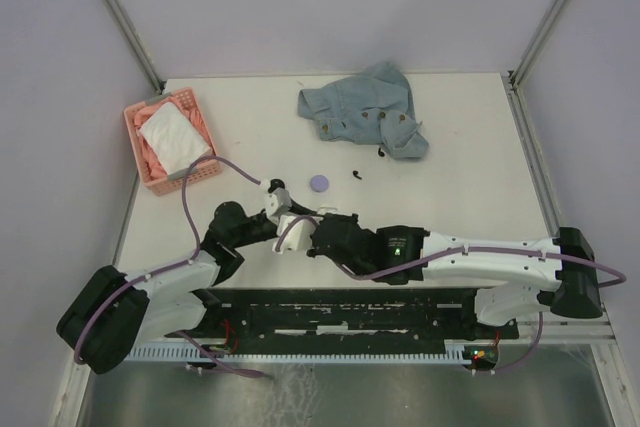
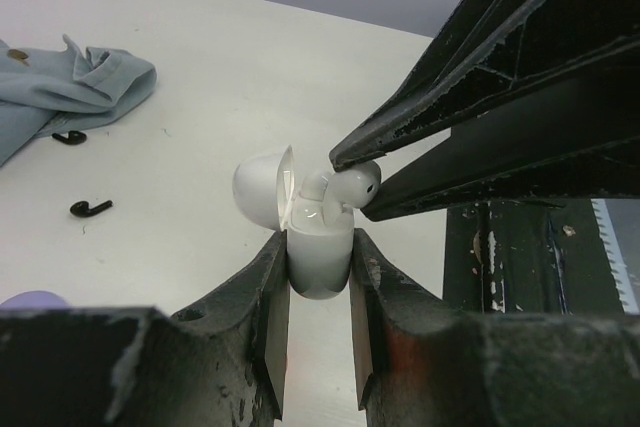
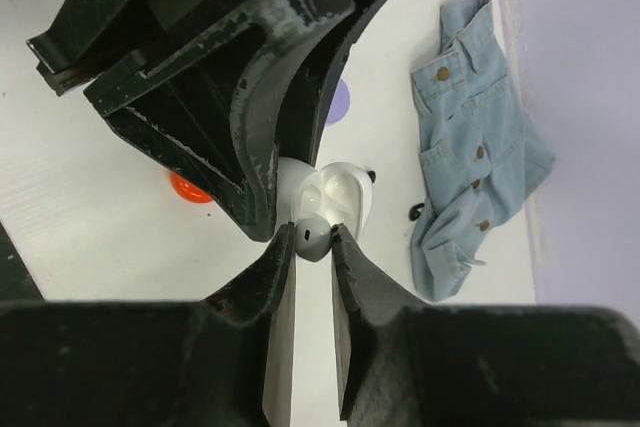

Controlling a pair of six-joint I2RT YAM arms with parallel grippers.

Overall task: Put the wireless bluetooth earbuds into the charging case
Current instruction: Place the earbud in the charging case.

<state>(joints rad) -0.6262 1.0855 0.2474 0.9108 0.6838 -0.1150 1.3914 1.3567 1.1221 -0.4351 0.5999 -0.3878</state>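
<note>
My left gripper (image 2: 320,249) is shut on a white charging case (image 2: 320,265) with its lid (image 2: 262,187) open. My right gripper (image 3: 312,239) is shut on a white earbud (image 3: 313,242) and holds it at the mouth of the case (image 3: 345,192). In the left wrist view the earbud (image 2: 352,185) sits between the right fingertips, touching the case's opening. Another white earbud seems to lie in the case. Two black earbuds (image 2: 90,208) (image 2: 68,137) lie on the table. In the top view both grippers (image 1: 287,222) (image 1: 315,237) meet at the table's near middle.
A lilac round case (image 1: 319,183) lies beyond the grippers, with the black earbuds (image 1: 357,173) to its right. A denim shirt (image 1: 365,107) lies at the back. A pink basket (image 1: 150,182) with cloths stands at the back left. An orange-red round thing (image 3: 188,189) lies under the left gripper.
</note>
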